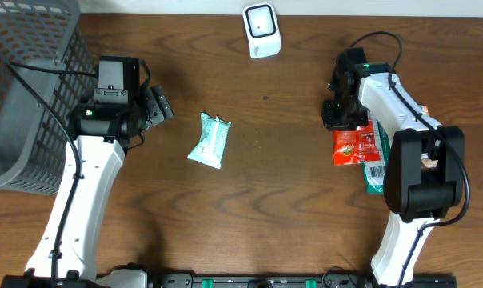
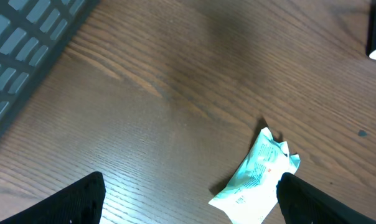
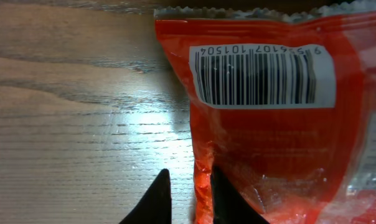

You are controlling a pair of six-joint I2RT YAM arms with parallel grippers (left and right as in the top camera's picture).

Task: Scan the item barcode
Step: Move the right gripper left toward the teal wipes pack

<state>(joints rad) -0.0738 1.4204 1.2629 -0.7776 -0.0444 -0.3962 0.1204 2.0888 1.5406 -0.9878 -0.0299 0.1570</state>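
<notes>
Right gripper [image 3: 188, 179] lets go of the red packet [image 3: 269, 149] edge, barcode [image 3: 263, 74] up: the release. Next, move away and leave it on the counter. Left gripper [image 2: 191, 190] gapes, empty.

The snack packet [image 3: 281, 149] is glossy red-orange, and its barcode label [image 3: 263, 74] is white with black bars and digits. The wipes pack [image 1: 209, 140] is mint green and white. The counter [image 1: 265, 208] is dark brown wood grain, the basket [image 1: 33, 48] grey mesh, and the scanner [image 1: 261, 30] white.

Part of the red packet [image 1: 347, 148] under the right arm [image 1: 385, 94]; mesh basket [image 1: 29, 48] partly past the overhead view's left edge.
</notes>
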